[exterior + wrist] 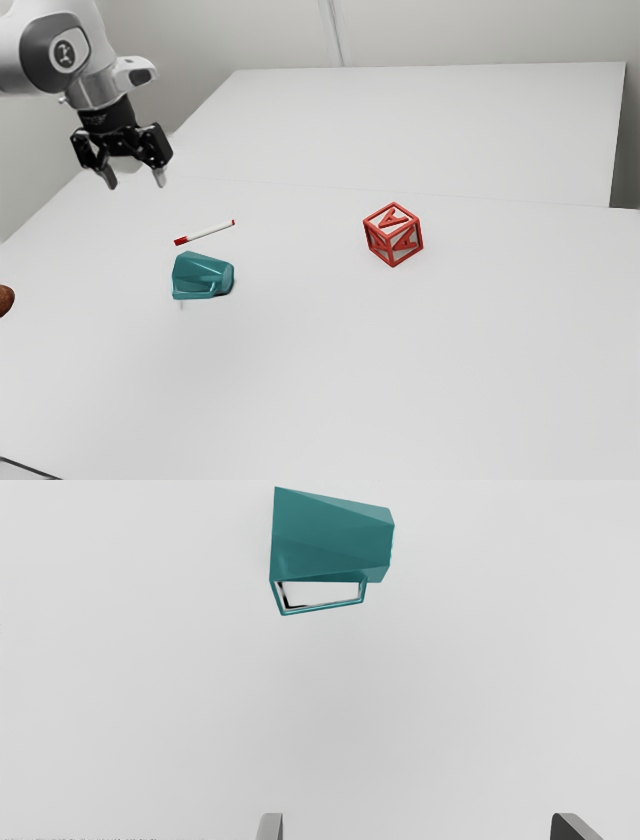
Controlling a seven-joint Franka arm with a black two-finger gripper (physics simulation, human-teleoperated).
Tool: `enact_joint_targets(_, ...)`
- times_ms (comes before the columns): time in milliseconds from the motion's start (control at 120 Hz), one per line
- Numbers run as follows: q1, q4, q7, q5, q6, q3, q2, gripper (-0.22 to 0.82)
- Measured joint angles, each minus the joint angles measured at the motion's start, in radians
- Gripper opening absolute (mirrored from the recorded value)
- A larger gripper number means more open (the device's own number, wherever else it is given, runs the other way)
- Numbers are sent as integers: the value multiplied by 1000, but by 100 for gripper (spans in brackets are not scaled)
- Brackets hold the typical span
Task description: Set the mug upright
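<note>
A smooth, matte white tabletop point(400, 380) spreads beneath a plain pale gray wall point(480, 30), with a faint seam crossing the white expanse toward its far side. On it, a teal mug point(205, 277) lies on its side, its glossy body cut into flat, angular facets. The wider end points to the exterior view's left, the narrower end to the exterior view's right. An angular, thin-barred handle point(322, 608) juts from the body on the side nearer the fingers in the wrist view.

Above the table, at the exterior view's upper left, the robot's black gripper point(135, 181) hangs from a white and gray arm point(88, 60), released, its two gray-tipped fingers spread wide and well apart from the mug. Near the mug lies a slim marker point(212, 231), white-barreled with a red cap. Well apart, toward the exterior view's right, sits a cube point(393, 238) framed in red, with red letter-like shapes on pale faces. A rounded brown object point(5, 301) is partly visible at the exterior view's left edge.
</note>
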Motion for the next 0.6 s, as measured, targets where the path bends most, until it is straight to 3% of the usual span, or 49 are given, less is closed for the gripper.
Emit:
enact_joint_targets(308,267,-54,147,-153,78,0,44,58)
enact_joint_targets(600,399,-64,357,-382,177,0,199,58)
